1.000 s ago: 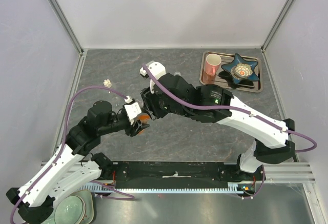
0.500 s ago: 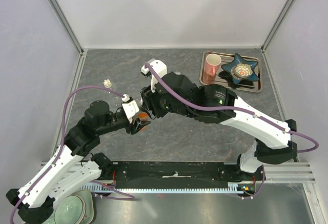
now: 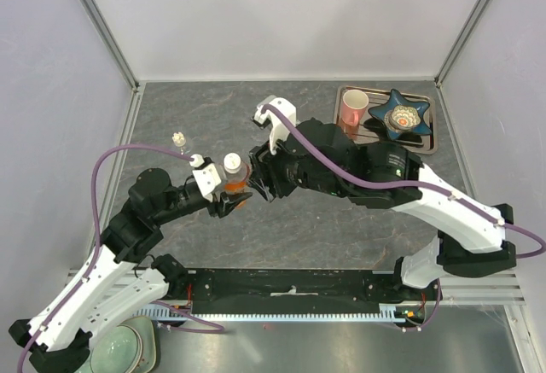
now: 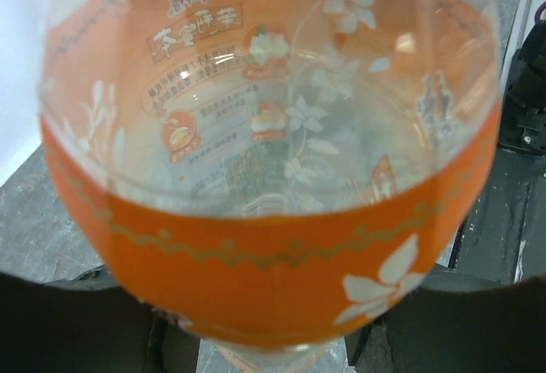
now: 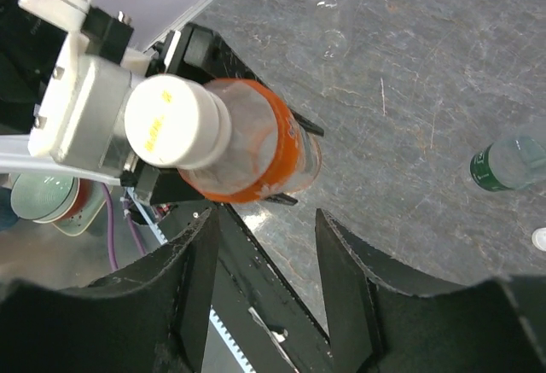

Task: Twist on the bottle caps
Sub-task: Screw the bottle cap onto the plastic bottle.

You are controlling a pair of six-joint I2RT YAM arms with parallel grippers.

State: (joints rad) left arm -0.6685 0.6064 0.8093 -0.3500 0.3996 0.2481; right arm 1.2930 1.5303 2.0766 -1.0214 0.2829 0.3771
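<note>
Where the two arms meet, we record: one orange bottle (image 3: 237, 185), white cap (image 3: 232, 162) seated on its neck, body clenched between the left gripper (image 3: 232, 202) fingers (image 5: 299, 124), which press it from both sides. The right gripper (image 5: 268, 219) stands released, its fingers (image 5: 192, 279) spread apart with nothing between them; the capped bottle lies just beyond their tips, not touching. One tiny clear bottle (image 5: 329, 10), upright on the table (image 5: 409, 74), farther beyond those tips. One green-label bottle (image 5: 510, 162), upright, well off to the right of the right fingers. We cannot tell how tightly the cap sits.
</note>
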